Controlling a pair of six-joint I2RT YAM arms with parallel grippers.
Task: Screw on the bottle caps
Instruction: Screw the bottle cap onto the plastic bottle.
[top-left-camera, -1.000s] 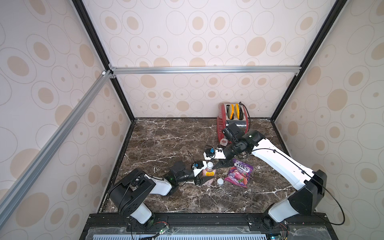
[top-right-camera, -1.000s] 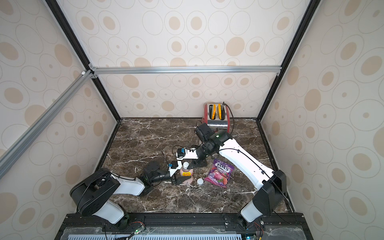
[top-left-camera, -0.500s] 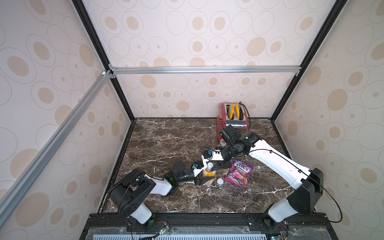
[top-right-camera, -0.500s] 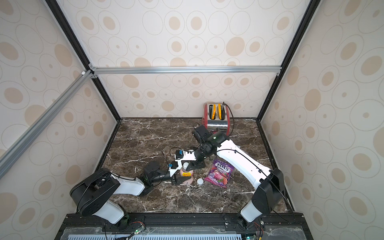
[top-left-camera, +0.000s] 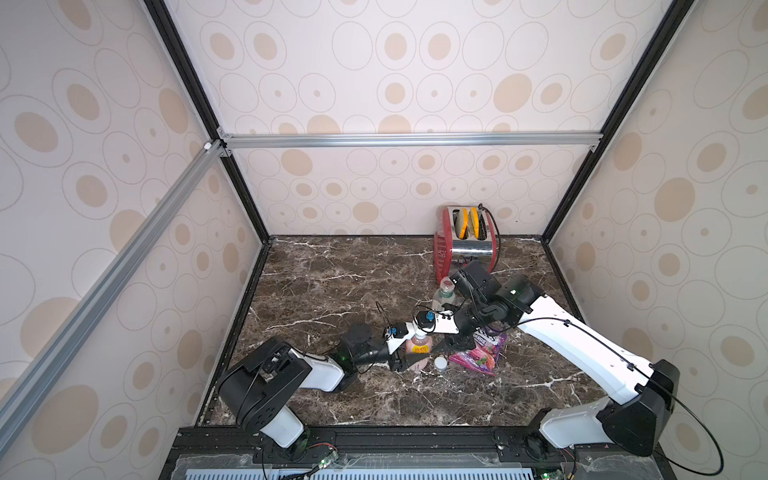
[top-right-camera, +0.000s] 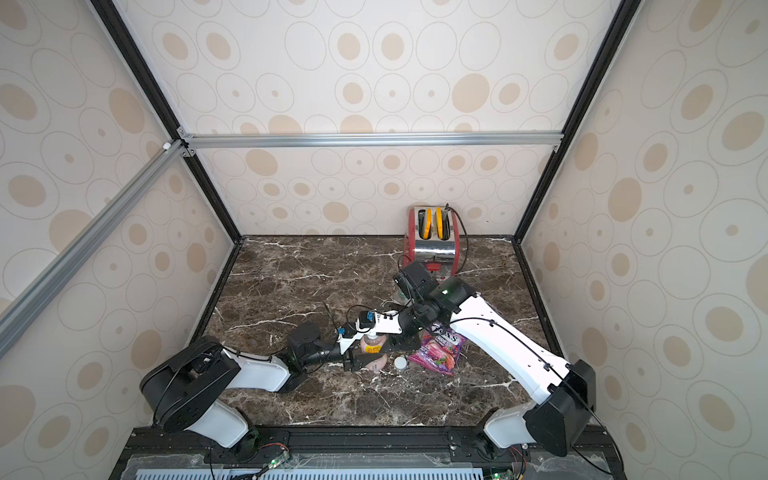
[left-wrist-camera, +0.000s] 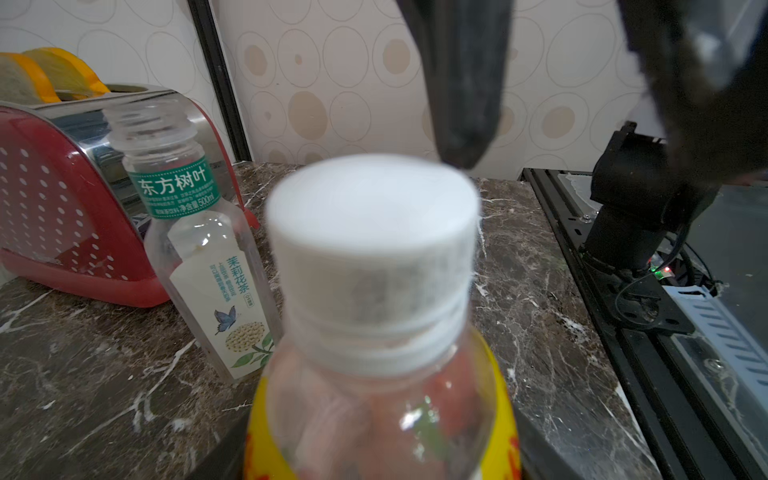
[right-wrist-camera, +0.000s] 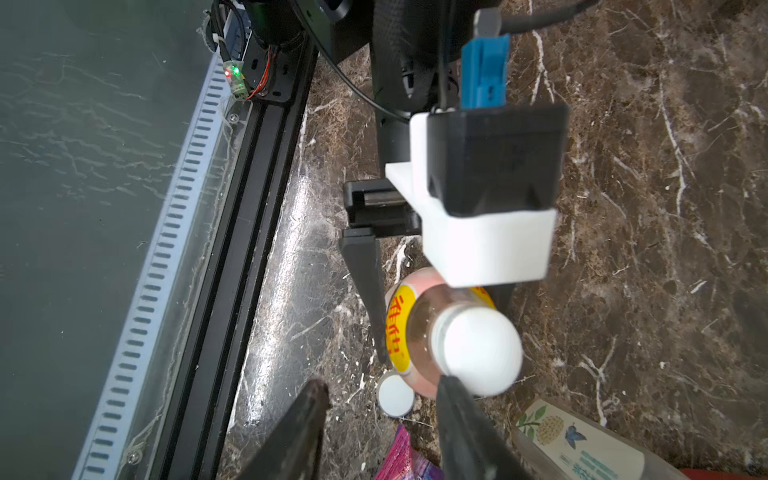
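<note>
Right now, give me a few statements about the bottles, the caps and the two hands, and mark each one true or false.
1. A white cap sits on the pink bottle. True.
2. The clear bottle is capped. False: its neck is open.
3. A loose cap lies on the marble table beside the pink bottle. True.
4. The right hand grips the purple candy bag. False: it is open, with one finger at the white cap.
5. The left hand holds the pink bottle by its body. True.
</note>
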